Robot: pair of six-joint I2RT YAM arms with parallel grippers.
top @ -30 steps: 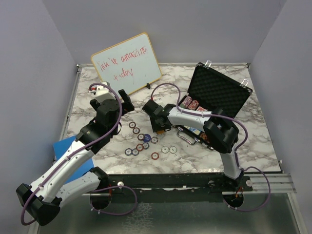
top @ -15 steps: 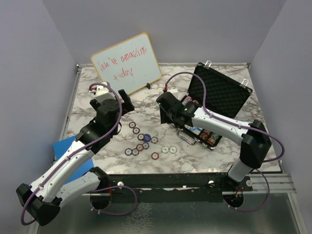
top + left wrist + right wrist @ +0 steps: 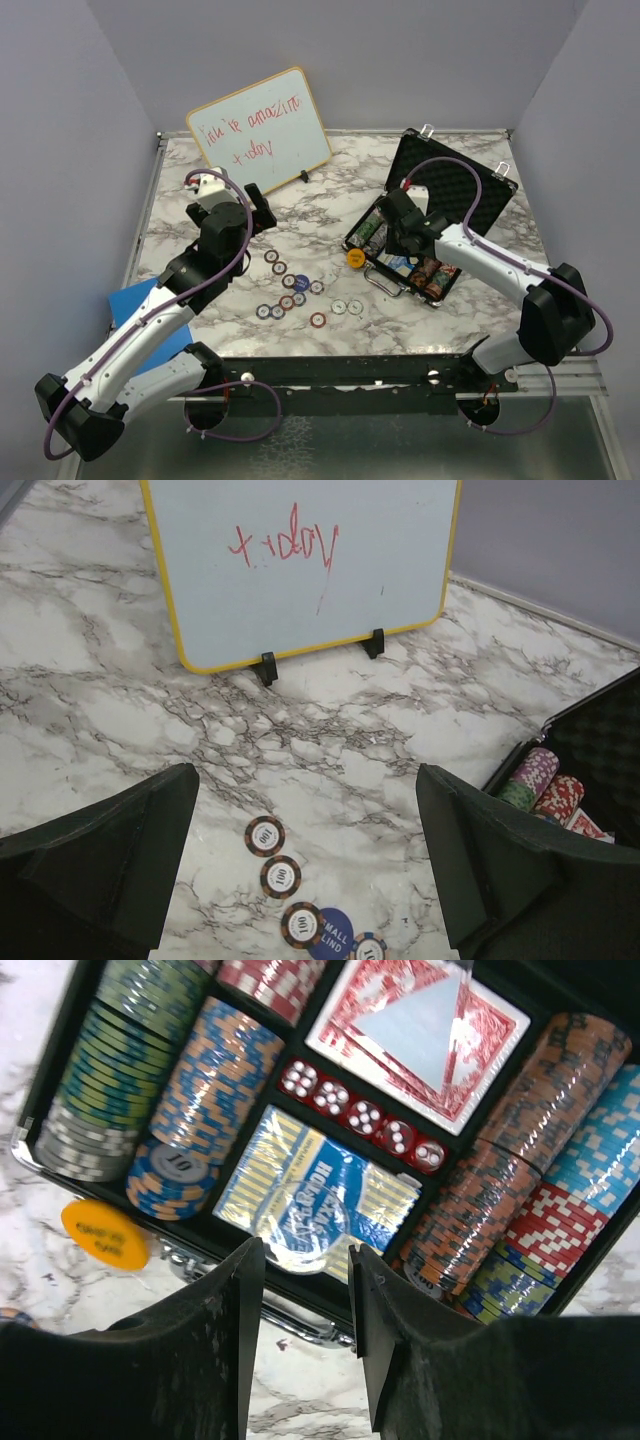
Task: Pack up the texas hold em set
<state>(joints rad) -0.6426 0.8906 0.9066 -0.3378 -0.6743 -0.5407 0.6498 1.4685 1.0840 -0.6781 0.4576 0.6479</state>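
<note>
Currently, left gripper spread wide, right gripper part-open, empty, above briefcase, whiteboard reading "today", blue chip marked "10"

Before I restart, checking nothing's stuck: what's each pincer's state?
Left pincer: wide open, holding nothing.
Right pincer: open, nothing between its fingers.

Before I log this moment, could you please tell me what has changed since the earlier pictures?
The right pincer swung rightward from beside the loose chips to over the open case, jaws apart, holding nothing. An orange disc now shows beside the case; it may have been hidden earlier. The left pincer, chips and whiteboard stayed put.
</note>
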